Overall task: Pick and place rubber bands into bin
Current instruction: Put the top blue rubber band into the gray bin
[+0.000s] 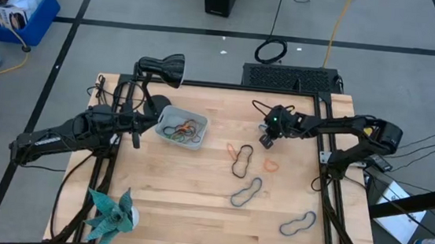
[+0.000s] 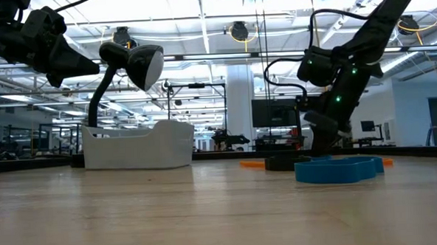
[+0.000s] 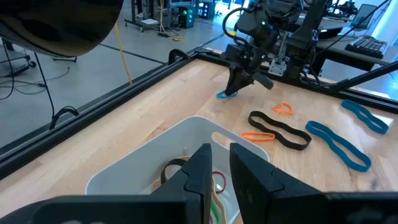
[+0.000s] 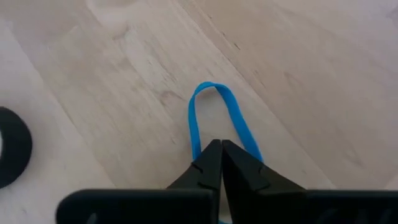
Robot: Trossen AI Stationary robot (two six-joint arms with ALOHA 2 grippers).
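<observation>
The bin [image 1: 183, 127], a shallow light tray holding several rubber bands, stands on the table's far left part. My left gripper [image 1: 136, 131] hovers at the bin's left rim [image 3: 124, 168], its fingers a narrow gap apart and empty. My right gripper [image 1: 267, 137] is low at the far middle of the table, shut over a blue rubber band [image 4: 211, 106]. Loose on the wood lie an orange band [image 1: 238, 150], a black band [image 1: 241, 164], a small orange band [image 1: 270, 165], a grey-blue band [image 1: 247, 192] and a blue band [image 1: 298, 222]. My right gripper has the blue band's two strands running apart, one on each side of its shut fingertips. The fingers slant down from above. The band's far loop end [image 4: 208, 87] lies on the wood ahead of the fingers; it also shows under the gripper in the left wrist view [image 3: 225, 94].
A black desk lamp [image 1: 163, 67] stands at the far left corner behind the bin. A teal star-shaped object [image 1: 110, 215] sits at the near left corner. One end of the black band [image 4: 12, 146] lies near my right gripper. A bright blue crate [image 1: 18, 10] stands on the floor.
</observation>
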